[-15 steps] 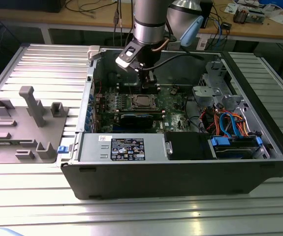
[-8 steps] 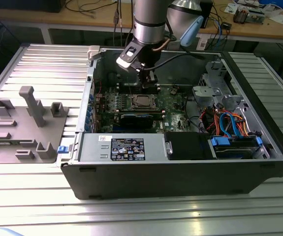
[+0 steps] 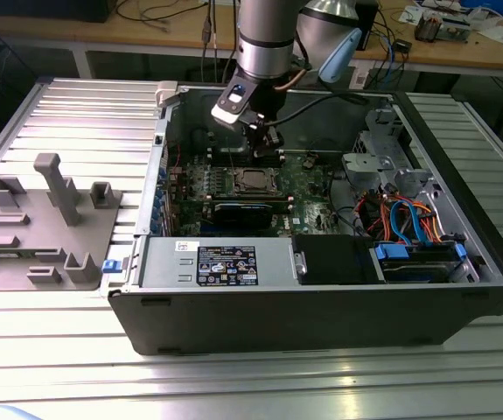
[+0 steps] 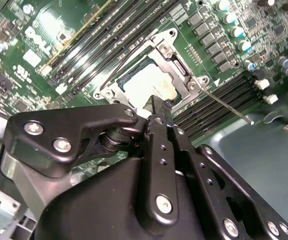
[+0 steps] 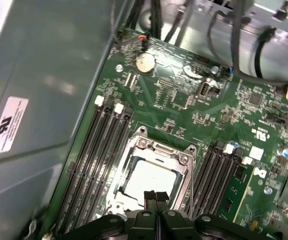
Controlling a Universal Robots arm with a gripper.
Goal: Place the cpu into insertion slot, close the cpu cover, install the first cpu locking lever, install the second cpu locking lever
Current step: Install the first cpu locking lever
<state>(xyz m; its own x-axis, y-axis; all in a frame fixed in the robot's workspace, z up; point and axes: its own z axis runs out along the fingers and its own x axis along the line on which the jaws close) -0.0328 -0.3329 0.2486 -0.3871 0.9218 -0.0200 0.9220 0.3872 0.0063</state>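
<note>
Currently my gripper (image 5: 156, 196) hangs clenched, empty, over the cpu (image 5: 149, 177) (cpu cover (image 5: 159, 150) lying flat around it).

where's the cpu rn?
In the first wrist view the cpu sits in the insertion slot, framed by the cpu cover, between two banks of memory slots, right beside the gripper.

We see a silvery-grey cpu (image 5: 151, 181) and a silvery cpu cover (image 5: 164, 148) on the green circuit board (image 5: 184, 102) with black memory slots (image 5: 89, 160), a black tool (image 5: 156, 196), and blue and orange cables (image 3: 413, 219) at three o'clock from that board in the exterior view.
</note>
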